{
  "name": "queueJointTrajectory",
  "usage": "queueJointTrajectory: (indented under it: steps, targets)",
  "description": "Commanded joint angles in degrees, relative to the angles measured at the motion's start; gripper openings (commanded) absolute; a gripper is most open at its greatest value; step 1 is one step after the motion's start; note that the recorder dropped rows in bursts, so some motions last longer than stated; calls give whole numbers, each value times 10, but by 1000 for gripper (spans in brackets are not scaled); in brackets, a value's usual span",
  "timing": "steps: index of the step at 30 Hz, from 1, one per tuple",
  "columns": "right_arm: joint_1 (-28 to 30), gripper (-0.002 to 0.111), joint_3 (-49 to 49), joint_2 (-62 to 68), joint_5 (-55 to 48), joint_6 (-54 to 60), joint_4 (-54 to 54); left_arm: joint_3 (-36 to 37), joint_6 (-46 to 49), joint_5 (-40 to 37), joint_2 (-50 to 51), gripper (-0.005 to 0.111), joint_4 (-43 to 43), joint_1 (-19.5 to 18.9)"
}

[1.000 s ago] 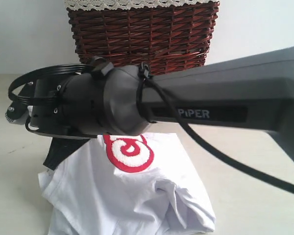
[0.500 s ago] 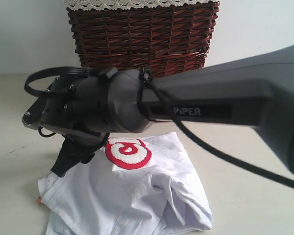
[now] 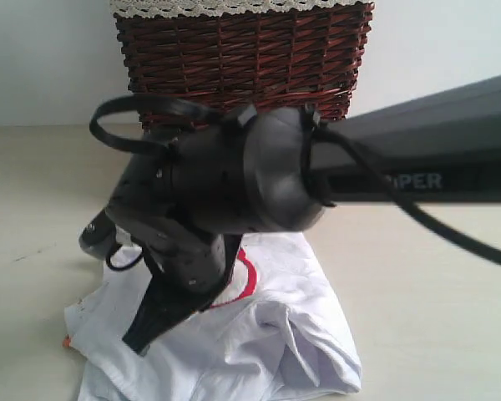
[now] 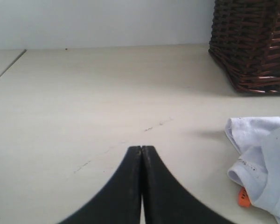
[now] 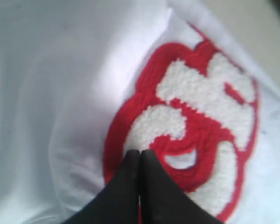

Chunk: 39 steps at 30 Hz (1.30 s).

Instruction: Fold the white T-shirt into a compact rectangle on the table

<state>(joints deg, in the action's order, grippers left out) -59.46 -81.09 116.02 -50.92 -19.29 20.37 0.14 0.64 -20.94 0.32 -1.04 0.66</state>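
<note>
On the pale beige table [image 4: 74, 93], just in front of the wicker basket [image 3: 242, 58], the white T-shirt [image 3: 275, 334] lies in a wrinkled, partly doubled heap, its red-and-white fuzzy emblem [image 5: 196, 126] facing up. It looks light and limp, likely to sag and slide out of any crease. An edge or corner near the orange tag [image 4: 242, 197] therefore seems a better hold than the thick emblem. Right gripper [image 5: 140, 154] hangs over that emblem with jaws pressed together, pinching nothing visible. Left gripper [image 4: 141, 149], likewise closed and empty, sits well up over bare table beside the shirt.
</note>
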Motion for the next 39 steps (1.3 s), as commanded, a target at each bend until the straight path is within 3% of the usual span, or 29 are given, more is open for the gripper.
queueJointTrajectory:
  steps: [1, 5, 9, 12, 15, 18, 20, 23, 25, 33, 39]
  targets:
    - [3, 0, 22, 26, 81, 32, -52, -1, 1, 5, -3, 0, -2, -2]
    - [3, 0, 22, 38, 110, 26, -40, -1, 1, 5, -3, 0, -2, -2]
    - [3, 0, 14, -30, 38, -47, 47, -1, 1, 5, -3, 0, -2, -2]
    - [3, 0, 23, -74, -17, -48, 32, -1, 1, 5, -3, 0, -2, -2]
    - [-5, 0, 86, -121, -28, -45, 21, -1, 1, 5, -3, 0, -2, -2]
    - [-42, 1, 148, -180, 37, -15, 0, -1, 1, 5, -3, 0, -2, -2]
    - [-88, 12, 185, -201, 75, -7, -24, -1, 1, 5, -3, 0, -2, -2]
    - [-125, 45, 188, -152, 77, -3, -52, -1, 1, 5, -3, 0, -2, -2]
    - [-128, 51, 180, -116, 83, -3, -48, -1, 1, 5, -3, 0, -2, -2]
    - [-128, 40, 120, -39, 31, -119, 80, -1, 1, 5, -3, 0, -2, -2]
    - [-128, 42, 117, -39, 58, -10, -65, -1, 1, 5, -3, 0, -2, -2]
